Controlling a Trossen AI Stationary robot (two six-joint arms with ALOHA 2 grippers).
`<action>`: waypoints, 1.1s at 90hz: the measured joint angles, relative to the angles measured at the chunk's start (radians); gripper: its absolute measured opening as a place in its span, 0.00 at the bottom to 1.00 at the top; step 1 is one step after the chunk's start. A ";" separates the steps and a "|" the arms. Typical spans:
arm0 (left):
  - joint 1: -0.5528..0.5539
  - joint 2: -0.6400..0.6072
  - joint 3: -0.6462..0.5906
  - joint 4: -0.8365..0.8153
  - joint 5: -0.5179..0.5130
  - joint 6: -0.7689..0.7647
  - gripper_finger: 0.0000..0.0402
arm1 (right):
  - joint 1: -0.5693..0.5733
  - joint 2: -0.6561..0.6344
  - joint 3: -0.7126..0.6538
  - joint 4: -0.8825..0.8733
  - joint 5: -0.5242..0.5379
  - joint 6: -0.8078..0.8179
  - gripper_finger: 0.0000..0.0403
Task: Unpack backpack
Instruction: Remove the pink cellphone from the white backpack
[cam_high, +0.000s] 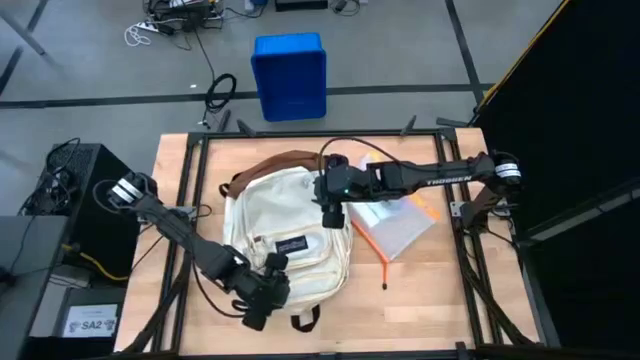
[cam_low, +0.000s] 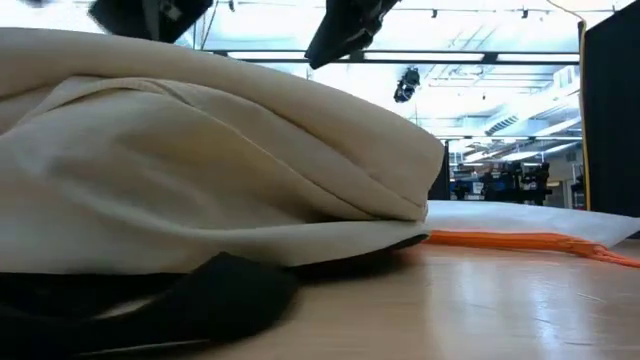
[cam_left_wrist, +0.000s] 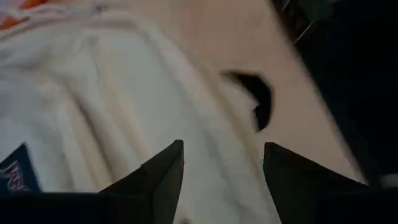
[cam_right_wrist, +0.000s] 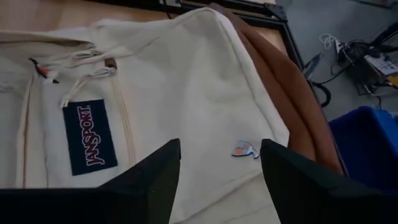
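cream canvas fills the middle of the table in the high view: the large cream-white fabric backpack with a brown base (cam_high: 285, 232) lies flat, front pocket up, its small dark rectangular logo patch (cam_high: 291, 244) showing. the left gripper (cam_high: 262, 297) sits low at the bag's near edge by the dark straps, and the right gripper (cam_high: 332, 213) hangs over the bag's right side. just beside the bag on that side lies a clear zip pouch with orange edges (cam_high: 398, 226). a blue plastic bin (cam_high: 290, 75) stands on the floor beyond the table.

from table height, the backpack (cam_low: 200, 170) bulges across most of the view, a dark strap (cam_low: 150, 305) under it in front, the pouch's orange edge (cam_low: 510, 240) behind.

past the left wrist, the left gripper (cam_left_wrist: 222, 163) has its fingers spread apart over cream fabric, grasping nothing.

past the right wrist, the right gripper (cam_right_wrist: 219, 163) is likewise spread and empty above the main panel, with cream zipper pull cords (cam_right_wrist: 78, 78) lying near the patch.

i judge the step in hand is opening a zipper. it would go best if one gripper pins the fabric while the other pinches a pull cord squarely and draws along the zipper line, not upward.
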 joint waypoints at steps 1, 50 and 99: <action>0.000 0.000 0.001 0.001 0.001 -0.005 0.47 | 0.000 0.000 0.000 0.000 0.000 0.000 0.48; -0.002 0.141 0.001 -0.067 0.095 -0.059 0.67 | 0.001 0.000 0.000 0.014 0.003 0.027 0.53; 0.009 0.142 0.088 -0.191 0.216 -0.135 0.97 | 0.001 0.000 0.000 0.033 0.003 0.029 0.52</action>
